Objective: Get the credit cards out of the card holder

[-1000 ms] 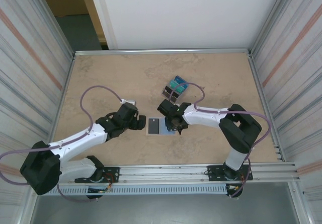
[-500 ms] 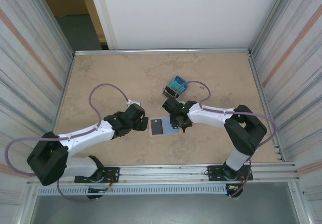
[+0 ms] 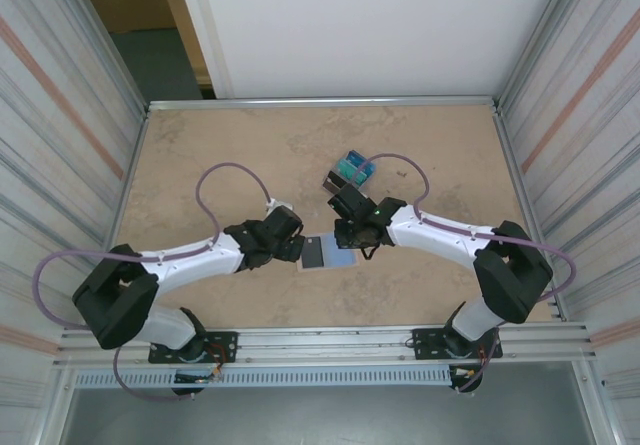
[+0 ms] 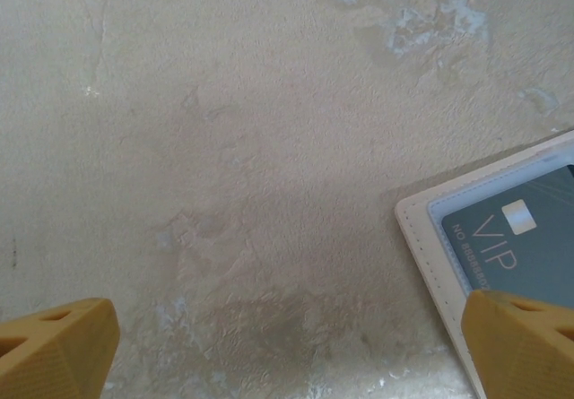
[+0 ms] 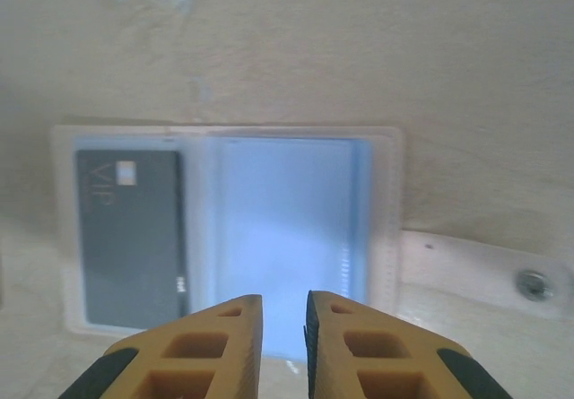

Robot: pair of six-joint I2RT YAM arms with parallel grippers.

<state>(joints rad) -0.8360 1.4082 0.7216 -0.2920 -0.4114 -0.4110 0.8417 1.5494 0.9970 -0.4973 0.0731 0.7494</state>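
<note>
My left gripper [image 3: 291, 246] stands fully open and holds nothing. In the left wrist view its yellow fingers [image 4: 56, 350] are far apart. The one at 4 o'clock sits over the corner of the small off-white folding card holder [image 4: 421, 229], but I cannot tell if it touches.

My right gripper [image 5: 284, 345] is almost closed, with only a thin slit between its yellow fingers [image 5: 202, 350], and I see nothing clamped between them. It hangs over the far edge of the holder's pale blue half.

The card holder lies unfolded and flat on the beige stone-pattern table [image 3: 200, 145], between the two grippers. It is at 3 o'clock from the left gripper and at about 7 o'clock from the right one. One dark grey rectangular card [image 5: 130, 238] with the letters VIP sits in its left pocket. The right pocket looks plain pale blue. The short off-white closing tab [image 5: 466, 269] sticks out at 3 o'clock in the right wrist view.

A small pile of teal and dark cards [image 3: 350, 173] lies on the table at 12 o'clock from the right gripper, apart from the holder.
</note>
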